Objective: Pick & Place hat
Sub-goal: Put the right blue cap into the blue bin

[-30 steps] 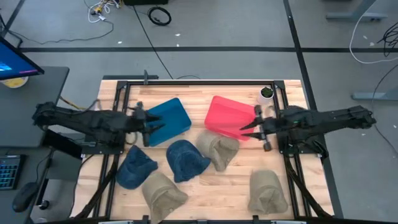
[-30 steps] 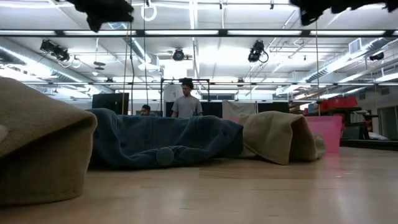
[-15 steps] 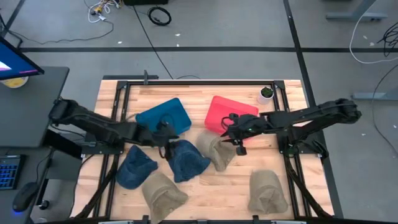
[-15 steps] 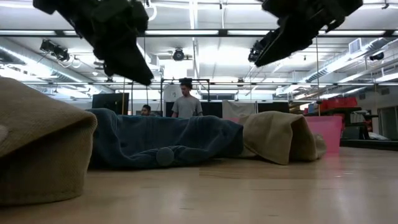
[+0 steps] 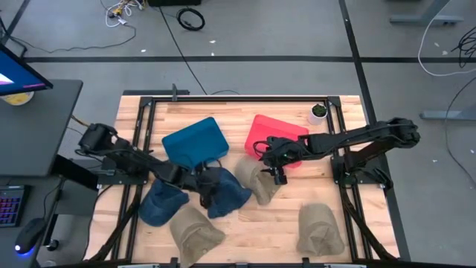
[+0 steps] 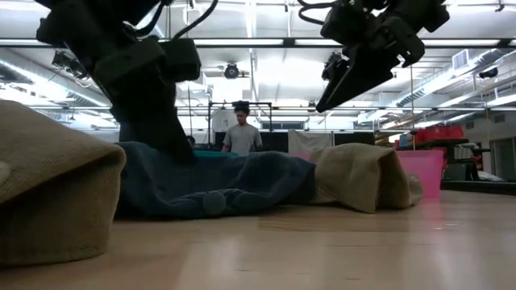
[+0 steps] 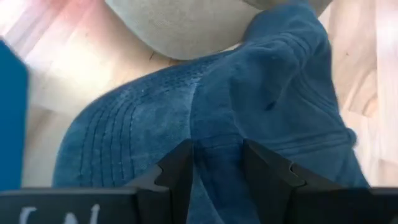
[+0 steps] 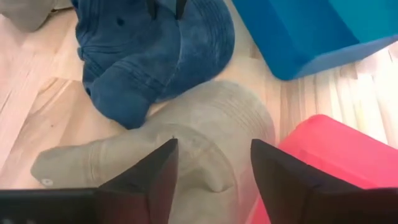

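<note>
I'm seeing the left gripper (image 5: 202, 184) sitting down on the middle cap (image 5: 223, 192), fingers (image 7: 180, 171) straddling a fold of it. Right gripper (image 5: 277, 173) is hovering above the neighbouring cap (image 5: 259, 181), fingers spread, just in front of one bin (image 5: 277, 138). Another bin (image 5: 195, 141) is lying behind the left gripper. Two more caps are lying along the table's (image 5: 245, 108) front edge.

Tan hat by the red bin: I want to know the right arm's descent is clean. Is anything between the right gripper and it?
Nothing visible. The right gripper hangs open directly over the tan hat, with only air between. The blue hat, where the left gripper works, lies beside it, not across the path.
</note>
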{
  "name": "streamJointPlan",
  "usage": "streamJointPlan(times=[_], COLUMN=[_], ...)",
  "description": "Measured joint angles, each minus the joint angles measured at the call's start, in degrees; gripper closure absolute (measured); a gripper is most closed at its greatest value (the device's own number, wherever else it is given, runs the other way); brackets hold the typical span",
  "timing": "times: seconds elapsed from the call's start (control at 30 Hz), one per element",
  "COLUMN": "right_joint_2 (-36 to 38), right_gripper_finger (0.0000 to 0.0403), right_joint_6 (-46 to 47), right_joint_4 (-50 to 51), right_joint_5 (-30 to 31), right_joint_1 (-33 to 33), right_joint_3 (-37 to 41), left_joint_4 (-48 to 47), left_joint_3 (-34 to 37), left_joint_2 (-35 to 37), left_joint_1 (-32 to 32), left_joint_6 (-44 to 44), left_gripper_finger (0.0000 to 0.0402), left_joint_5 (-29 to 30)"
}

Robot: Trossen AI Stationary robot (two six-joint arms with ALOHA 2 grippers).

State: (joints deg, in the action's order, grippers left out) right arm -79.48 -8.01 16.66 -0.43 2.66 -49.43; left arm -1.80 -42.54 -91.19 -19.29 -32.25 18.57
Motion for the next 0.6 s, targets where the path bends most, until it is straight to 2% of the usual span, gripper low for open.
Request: streamJointPlan(times=[0.17, 0.23, 0.33, 0.37, 0.47, 0.6], right_joint_2=[0.1, 0.1, 0.1, 0.1, 0.1, 0.1], right_gripper_finger=[0.0190, 0.0190, 0.0192, 0.0193, 0.0197, 0.0202], right_joint_6=[1.2, 1.5, 1.5, 1.5, 1.5, 1.5], right_joint_4=[-0.5, -0.8, -0.7, -0.7, -0.7, -0.7], right_joint_5=[0.0, 0.0, 0.0, 0.0, 0.0, 0.0], right_joint_1=[0.0, 0.0, 0.0, 0.0, 0.0, 0.0], right_joint_3=[0.0, 0.0, 0.0, 0.0, 0.0, 0.0], left_joint_4=[0.4, 0.1, -0.5, -0.7, -1.7, -5.6], left_joint_3=[-0.2, -0.2, -0.1, -0.1, -0.8, -4.7], left_joint_2=[-2.6, -2.5, -2.1, -1.8, -0.5, 3.6], left_joint_1=[0.0, 0.0, 0.0, 0.0, -0.3, -1.4], left_joint_6=[0.0, 0.4, 0.3, 0.3, 1.9, 8.3], left_gripper_finger=[0.0273, 0.0304, 0.0376, 0.0384, 0.0386, 0.0394], left_joint_5=[1.5, 1.6, 1.6, 1.6, 0.9, 0.2])
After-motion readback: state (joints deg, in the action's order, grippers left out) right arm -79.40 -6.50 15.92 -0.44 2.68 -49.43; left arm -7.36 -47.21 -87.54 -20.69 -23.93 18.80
